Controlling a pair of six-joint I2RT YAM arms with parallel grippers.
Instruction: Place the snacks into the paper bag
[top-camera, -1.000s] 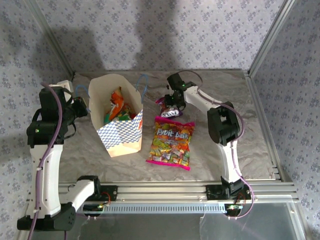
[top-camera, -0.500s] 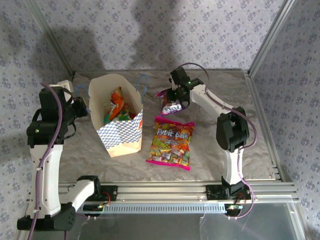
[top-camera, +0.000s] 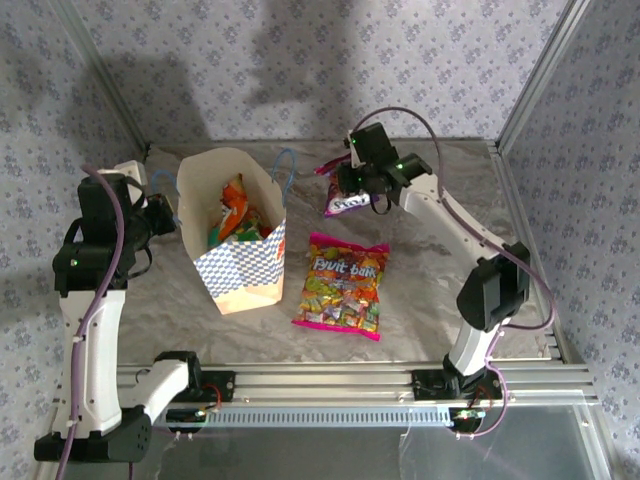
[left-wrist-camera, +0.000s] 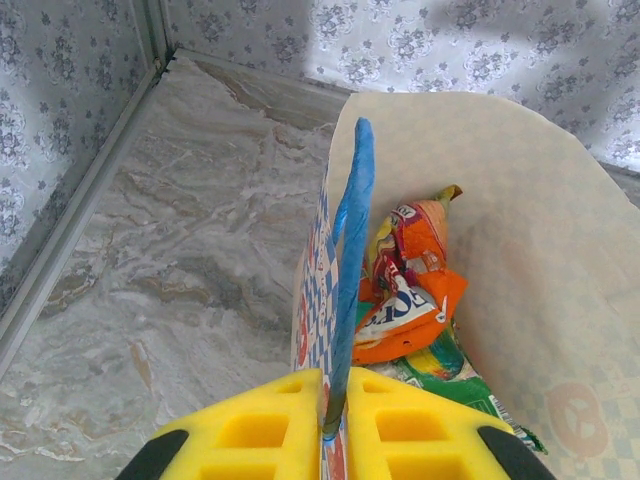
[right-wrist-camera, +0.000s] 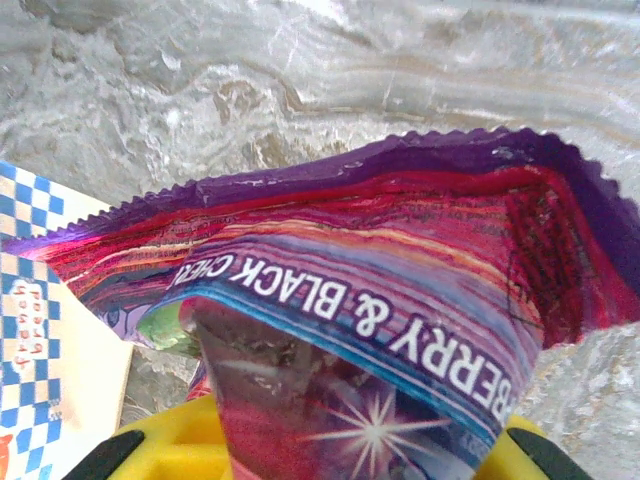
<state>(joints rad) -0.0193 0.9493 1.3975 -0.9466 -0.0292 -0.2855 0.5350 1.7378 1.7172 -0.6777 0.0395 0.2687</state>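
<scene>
lifted off the table since a second ago, the purple packet (top-camera: 345, 204) hangs clamped in the right gripper (top-camera: 352, 188) near the far edge, beside the paper bag (top-camera: 247, 272). left gripper (left-wrist-camera: 335, 412) pinches its rim and blue handle (left-wrist-camera: 352, 220). some snacks are bagged; the large pink packet (top-camera: 342, 285) waits mid-table.

The grey marbled bench (top-camera: 425, 295) carries the paper bag (top-camera: 245, 270), which stands upright at the left, and the large pink packet (top-camera: 342, 285) lies flat just beside it.
</scene>
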